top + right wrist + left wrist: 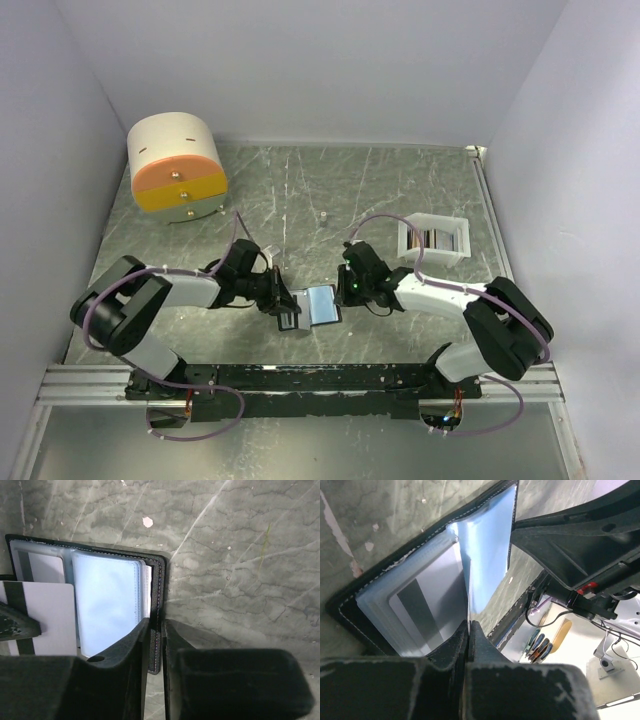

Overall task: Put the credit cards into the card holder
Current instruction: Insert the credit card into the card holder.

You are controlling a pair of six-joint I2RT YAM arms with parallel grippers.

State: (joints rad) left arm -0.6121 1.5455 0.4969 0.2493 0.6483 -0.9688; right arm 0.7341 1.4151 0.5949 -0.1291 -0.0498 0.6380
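The black card holder [322, 303] lies open between both arms, its bluish sleeves [107, 600] showing. My left gripper [468, 625] is shut on a whitish credit card [47, 622] with a dark stripe, held edge-on over the holder's left half. Another striped card [420, 605] sits inside a sleeve pocket. My right gripper [156, 622] is closing on the holder's stitched black cover edge [160, 580], with one finger on each side of it. More credit cards [436, 239] lie in the white tray.
The white open-topped tray [410, 240] stands at the right back, just behind the right arm. A round cream-and-orange drawer box [177, 165] sits at the far left. A small peg [325, 216] stands mid-table. White walls close in three sides.
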